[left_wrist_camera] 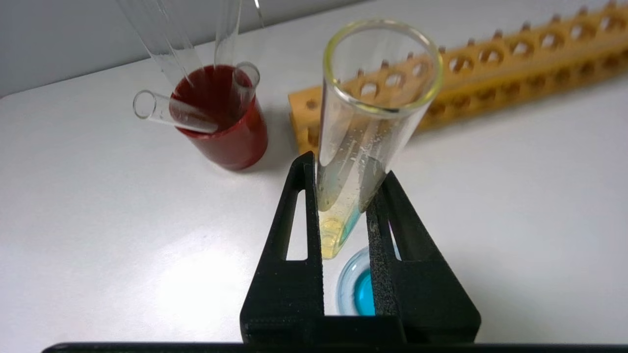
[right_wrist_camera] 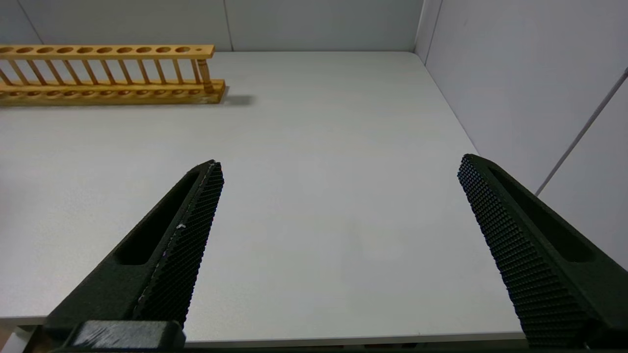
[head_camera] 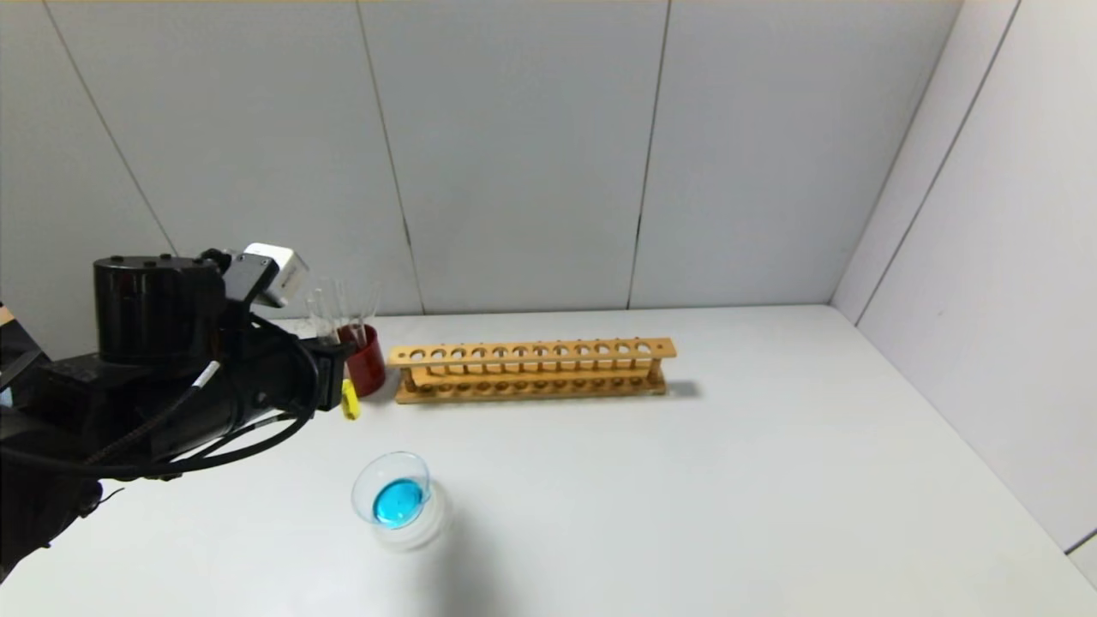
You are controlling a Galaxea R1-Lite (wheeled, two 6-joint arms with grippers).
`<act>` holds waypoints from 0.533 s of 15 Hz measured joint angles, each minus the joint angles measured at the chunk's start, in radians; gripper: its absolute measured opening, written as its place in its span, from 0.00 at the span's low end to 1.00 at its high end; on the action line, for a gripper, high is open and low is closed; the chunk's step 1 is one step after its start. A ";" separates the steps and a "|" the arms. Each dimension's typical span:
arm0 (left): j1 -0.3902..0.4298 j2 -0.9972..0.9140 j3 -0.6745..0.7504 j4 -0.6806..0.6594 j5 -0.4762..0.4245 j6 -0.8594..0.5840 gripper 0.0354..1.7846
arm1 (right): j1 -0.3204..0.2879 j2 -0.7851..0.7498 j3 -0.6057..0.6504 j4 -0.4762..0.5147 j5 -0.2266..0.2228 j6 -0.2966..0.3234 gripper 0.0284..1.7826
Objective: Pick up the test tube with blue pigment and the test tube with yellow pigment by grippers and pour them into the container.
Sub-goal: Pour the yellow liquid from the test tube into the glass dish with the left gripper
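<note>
My left gripper [left_wrist_camera: 346, 169] is shut on the test tube with yellow pigment [left_wrist_camera: 373, 98], held nearly upright with its mouth up and the yellow liquid at its bottom. In the head view the tube's yellow tip [head_camera: 350, 400] shows below the left gripper [head_camera: 332, 377], in front of the red cup and behind the container. The container [head_camera: 392, 490] is a clear round dish with blue liquid in it; it also shows in the left wrist view [left_wrist_camera: 355, 289] below the tube. No tube with blue pigment shows. My right gripper [right_wrist_camera: 341, 164] is open and empty over the table's front right.
A dark red cup [head_camera: 366, 360] at the back left holds colourless tubes [left_wrist_camera: 171, 110]. A long wooden tube rack [head_camera: 531, 368] stands empty to its right; it also shows in the right wrist view [right_wrist_camera: 108, 73]. Grey walls close the back and right.
</note>
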 joint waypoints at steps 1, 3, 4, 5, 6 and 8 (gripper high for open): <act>0.029 -0.006 0.026 -0.010 -0.037 0.062 0.16 | 0.000 0.000 0.000 0.000 0.000 0.000 0.98; 0.085 -0.008 0.070 -0.082 -0.138 0.187 0.16 | 0.000 0.000 0.000 0.000 0.000 0.000 0.98; 0.103 -0.004 0.082 -0.125 -0.184 0.240 0.16 | 0.000 0.000 0.000 0.000 0.000 0.000 0.98; 0.119 0.003 0.090 -0.163 -0.215 0.288 0.16 | 0.000 0.000 0.000 0.000 0.000 0.000 0.98; 0.129 0.009 0.093 -0.191 -0.237 0.330 0.16 | 0.000 0.000 0.000 0.000 0.000 0.000 0.98; 0.152 0.024 0.094 -0.216 -0.305 0.419 0.16 | 0.000 0.000 0.000 0.000 0.000 0.000 0.98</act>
